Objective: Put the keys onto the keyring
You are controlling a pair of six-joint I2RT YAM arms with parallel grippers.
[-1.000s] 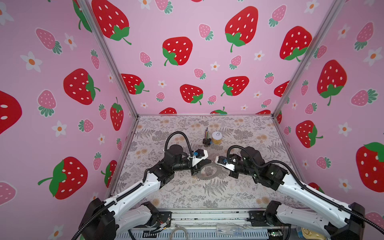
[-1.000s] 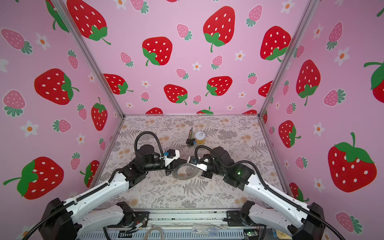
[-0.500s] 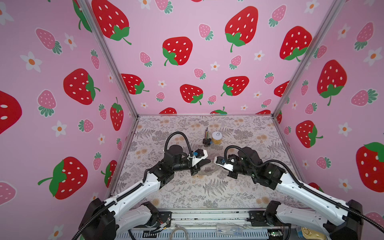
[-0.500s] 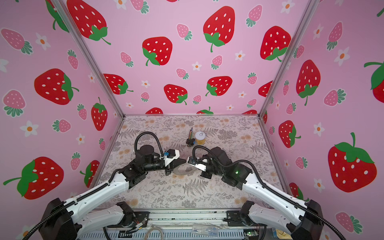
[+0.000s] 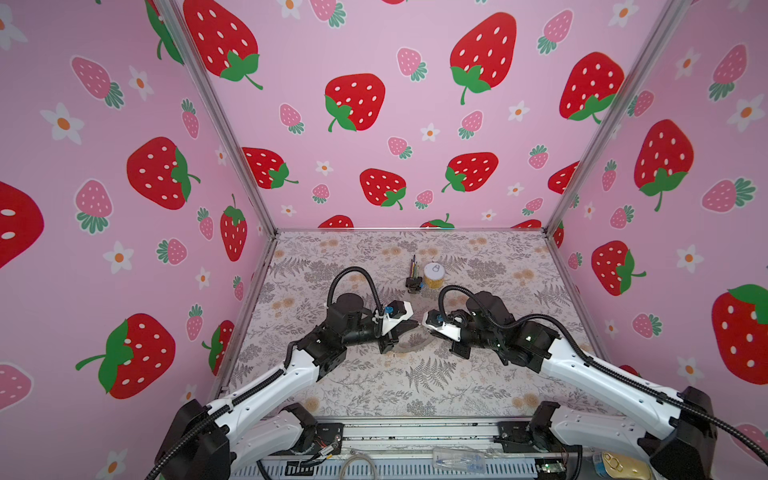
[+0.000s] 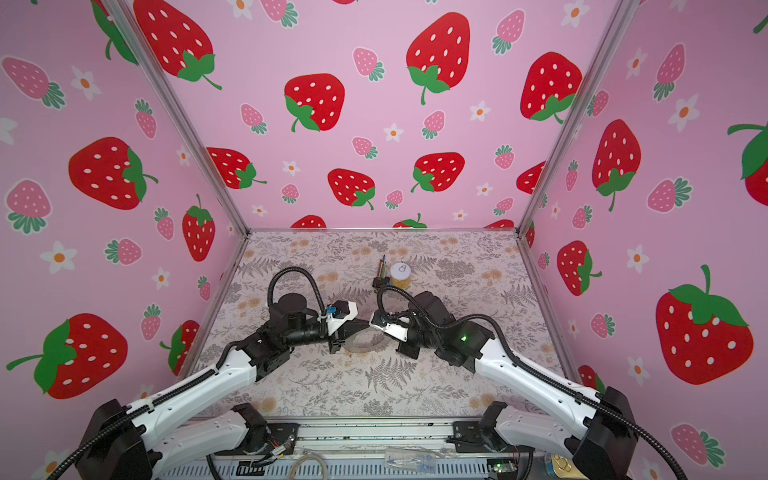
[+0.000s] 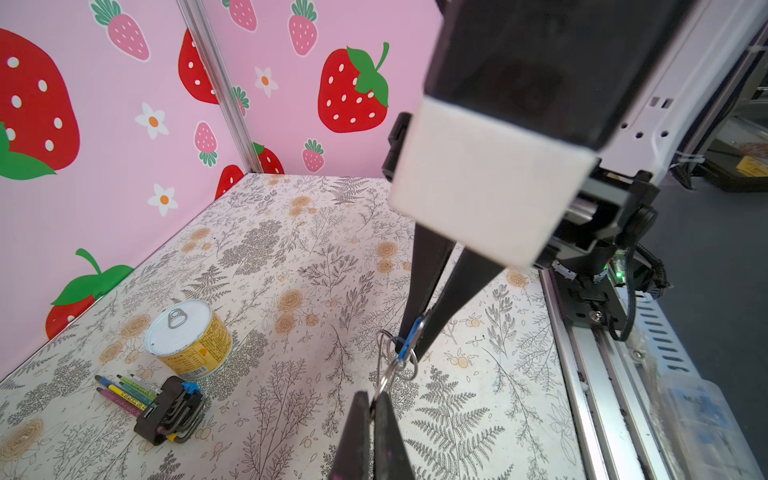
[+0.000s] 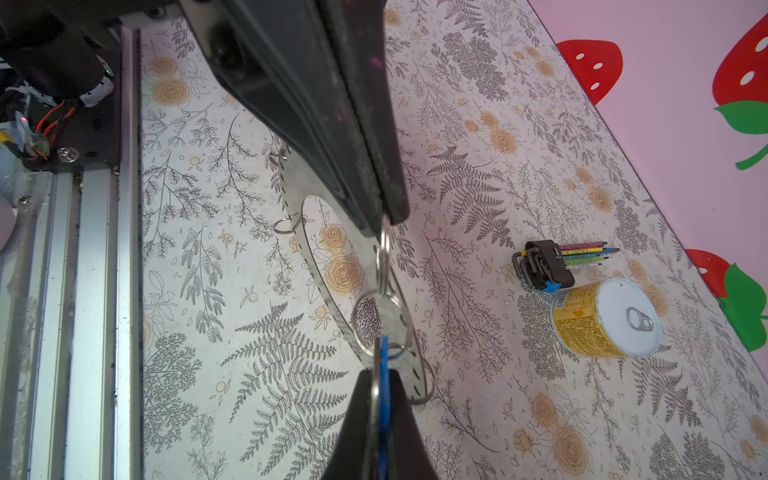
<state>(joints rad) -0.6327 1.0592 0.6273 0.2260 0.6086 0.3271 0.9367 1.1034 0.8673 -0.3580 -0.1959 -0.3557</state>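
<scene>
You have bright, even, diffuse light in every view; shadows on the pale floral-print surface (image 5: 415, 386) are faint and soft. Both top views bow the pink strawberry-print walls (image 5: 374, 41) at the edges. In the wrist views the black right end effector (image 7: 419, 332) and black left end effector (image 8: 385, 220) blur up close

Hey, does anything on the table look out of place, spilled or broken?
Nothing stands out: the can is upright beside the hex keys, the keyring is held off the table, nothing is spilled. The right gripper holds the key, the left gripper a small ring.
</scene>
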